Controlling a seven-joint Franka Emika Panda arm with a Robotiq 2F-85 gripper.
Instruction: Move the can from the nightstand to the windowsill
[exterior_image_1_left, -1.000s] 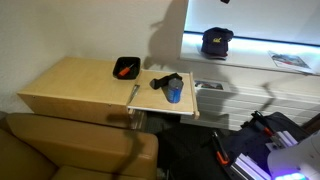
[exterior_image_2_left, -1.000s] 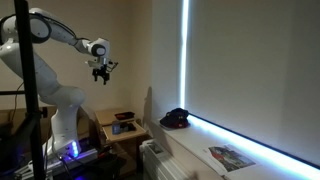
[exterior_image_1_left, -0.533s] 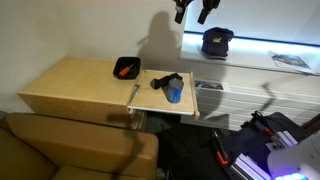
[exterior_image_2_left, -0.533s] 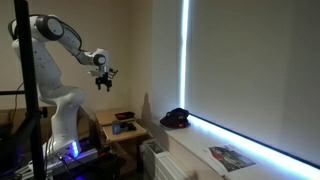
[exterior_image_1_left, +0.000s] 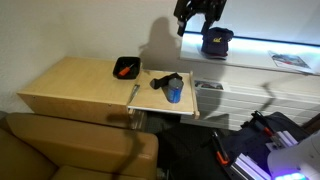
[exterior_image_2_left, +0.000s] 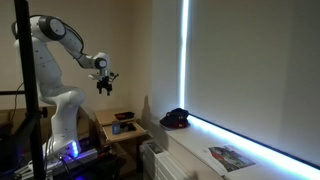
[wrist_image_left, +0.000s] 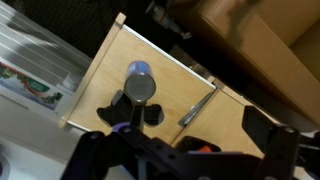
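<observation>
Gripper (exterior_image_1_left: 198, 20) lowered slightly, jaws spread, empty, high above can (exterior_image_1_left: 175, 93). Can judged light, slick, dentable; mid-wall grasp advised.

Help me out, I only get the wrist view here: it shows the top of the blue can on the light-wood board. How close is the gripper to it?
Observer: Not close. In an exterior view the gripper hangs high above the can, well apart from it.
Operator: Is anything on the windowsill? I barely see it.
Observer: Yes, a dark cap sits on the windowsill, in line with the end of the nightstand where the can stands.
Operator: The gripper blocks the rest of the nightstand top. What is there?
Observer: A black tray with something orange-red in it, apart from the can.
</observation>
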